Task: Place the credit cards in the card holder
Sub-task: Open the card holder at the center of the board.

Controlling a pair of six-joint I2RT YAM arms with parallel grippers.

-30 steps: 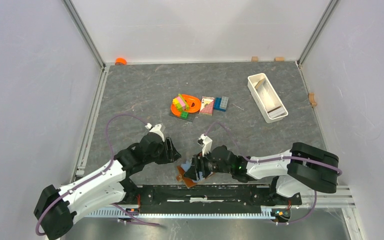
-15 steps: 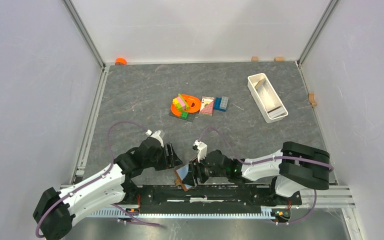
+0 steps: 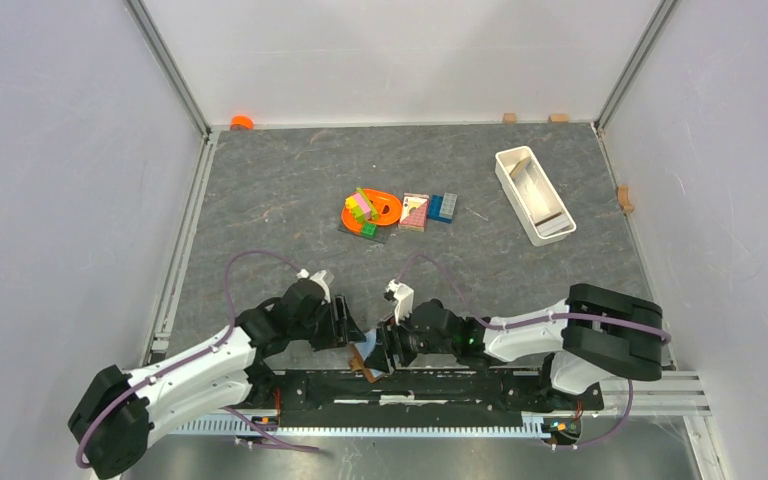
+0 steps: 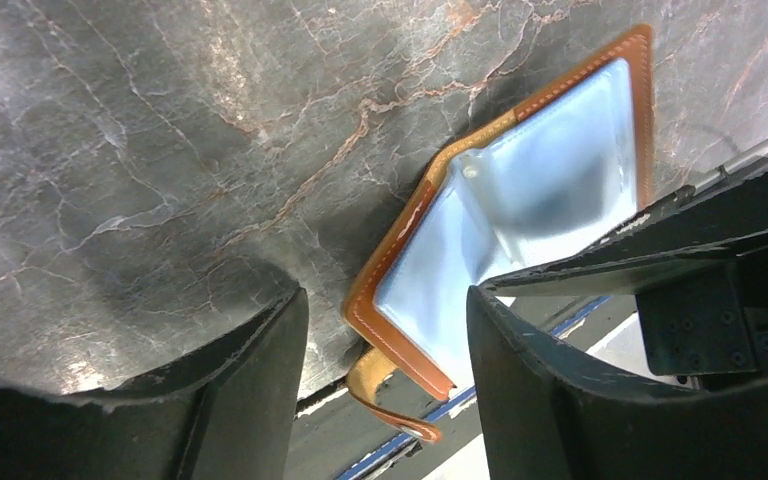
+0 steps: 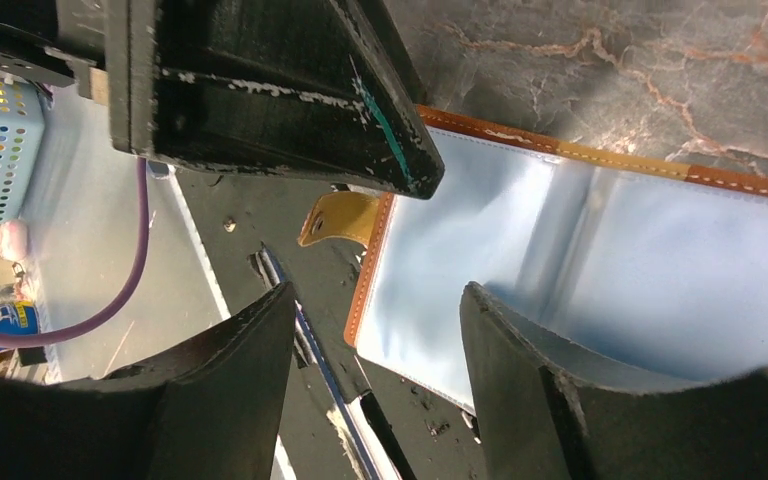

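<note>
**Two grippers crowd an open card holder at the table's brink**

The card holder (image 4: 530,190) lies spread open, clear sleeves up, at the near edge of the table (image 3: 290,180), right against the black base rail (image 3: 460,385). Its snap strap (image 4: 385,390) hangs out over the rail. The left gripper (image 4: 385,300) hovers just on the table side of the rail with its jaws apart and one corner of the holder showing between them. The right gripper (image 5: 378,290) faces it across the holder, jaws likewise apart. Neither is seen clamped on anything. No credit cards can be told apart in any view.

The chief risk, by these pictures, is the drop. A sideways nudge could slide the overhanging holder off the table and down onto the rail. The fingers also work close together and might knock one another, and the slick sleeves could flop shut.

From above, the holder is almost hidden beneath the two wrists, and only the arms' meeting over the rail is plain. The left wrist camera shows the stitched brown border, the open sleeves and the dangling strap. The right wrist camera alone shows a fingertip of the left gripper at the holder's stitched edge.
</note>
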